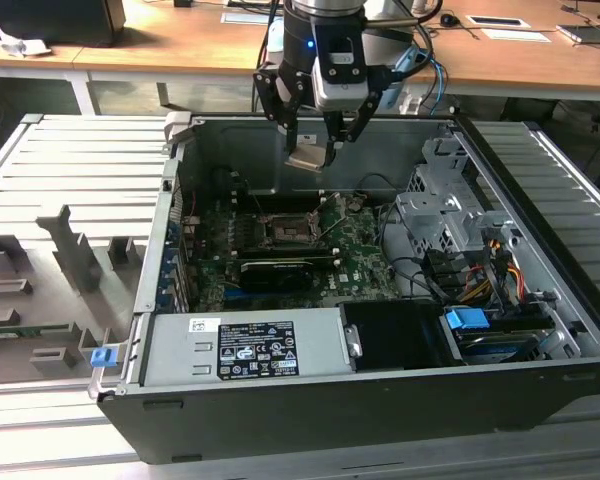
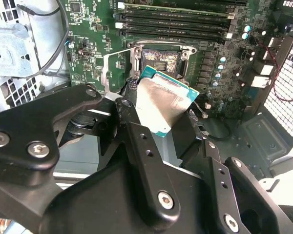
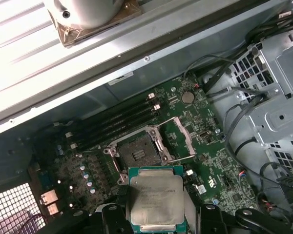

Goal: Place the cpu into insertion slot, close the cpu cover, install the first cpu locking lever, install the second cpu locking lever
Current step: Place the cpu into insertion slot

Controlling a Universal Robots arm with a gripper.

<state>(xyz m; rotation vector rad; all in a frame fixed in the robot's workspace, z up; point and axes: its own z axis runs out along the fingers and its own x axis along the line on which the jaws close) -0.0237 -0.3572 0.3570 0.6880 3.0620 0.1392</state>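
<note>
My gripper (image 1: pixel 315 148) hangs over the open computer case, shut on the cpu (image 1: pixel 308 158), a small square chip with a pale silver top and a green edge. In both wrist views the cpu (image 2: pixel 163 105) (image 3: pixel 156 200) sits between the black fingers (image 2: pixel 136 141), above the green motherboard (image 1: pixel 355 255). The insertion slot (image 1: pixel 280 232) (image 2: pixel 161 61) (image 3: pixel 136 153) lies open and dark below the chip and slightly apart from it. Beside the slot, the cpu cover (image 3: pixel 183 134) (image 2: pixel 106 73) stands swung up on its hinge.
A grey power supply (image 1: pixel 245 345) fills the case's near side. A metal drive cage (image 1: pixel 440 215) with cables stands at the exterior view's right. A long black card (image 1: pixel 275 272) lies just before the slot, memory sticks (image 2: pixel 176 19) behind it. Grey fixtures (image 1: pixel 70 250) stand outside the case.
</note>
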